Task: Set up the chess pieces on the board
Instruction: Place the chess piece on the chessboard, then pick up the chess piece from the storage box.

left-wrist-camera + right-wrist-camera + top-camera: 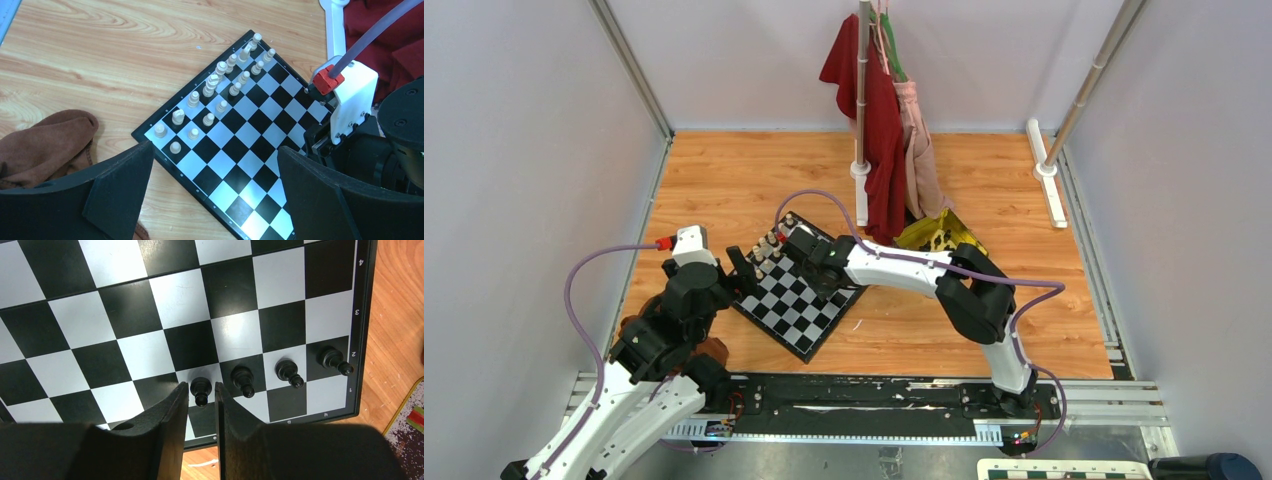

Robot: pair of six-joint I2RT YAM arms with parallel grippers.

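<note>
One black pawn [201, 390] | between right fingers [170, 425] — just apart | on board [175, 295]

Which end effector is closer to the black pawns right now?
Right. The right end effector straddles one of the black pawns, fingertips either side. The left end effector hovers open across the board, nearer the cream pieces.

Black-and-white checked board [245, 142], cream pieces [209, 90]

Left arm [639, 390] folded at near left, left hand [215, 152] spread wide, right arm [894, 265] stretched forward-left, right hand [201, 387] angled downward, fingers [170, 425] narrowly parted.
</note>
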